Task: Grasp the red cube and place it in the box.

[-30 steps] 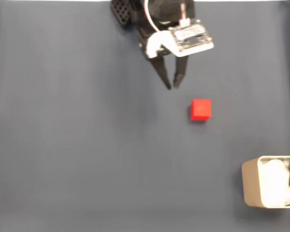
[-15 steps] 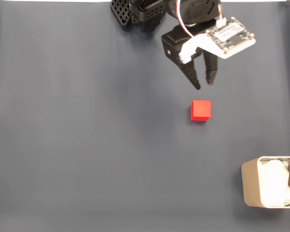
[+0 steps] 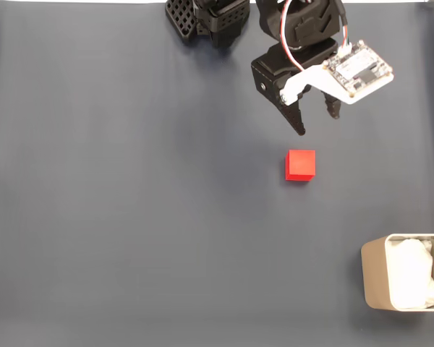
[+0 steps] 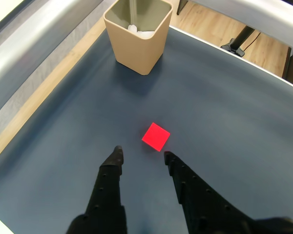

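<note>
A black two-fingered claw (image 4: 142, 155) reaches in from the bottom edge, its fingers spread apart and holding nothing. Just beyond the right fingertip, a small red cube (image 4: 156, 136) sits on the dark blue-grey counter (image 4: 224, 112), turned corner-on. Farther off, near the top edge, stands a beige box (image 4: 137, 35) with something white inside.

Counter (image 3: 130, 217) lies bare around the red cube (image 3: 301, 165); the box (image 3: 376, 282) stands well apart, near the corner.
</note>
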Tool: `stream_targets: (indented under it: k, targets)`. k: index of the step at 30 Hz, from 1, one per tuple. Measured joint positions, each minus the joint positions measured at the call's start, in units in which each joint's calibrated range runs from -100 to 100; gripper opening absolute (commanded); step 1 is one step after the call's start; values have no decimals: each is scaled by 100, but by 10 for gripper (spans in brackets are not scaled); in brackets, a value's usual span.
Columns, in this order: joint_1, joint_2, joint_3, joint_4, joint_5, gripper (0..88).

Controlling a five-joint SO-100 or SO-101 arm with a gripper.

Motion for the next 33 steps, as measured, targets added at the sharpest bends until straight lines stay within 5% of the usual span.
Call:
stream_targets:
  k: [18, 33]
  targets:
    - [215, 495, 0, -223, 49, 372]
    - [364, 981, 0, -684, 112, 400]
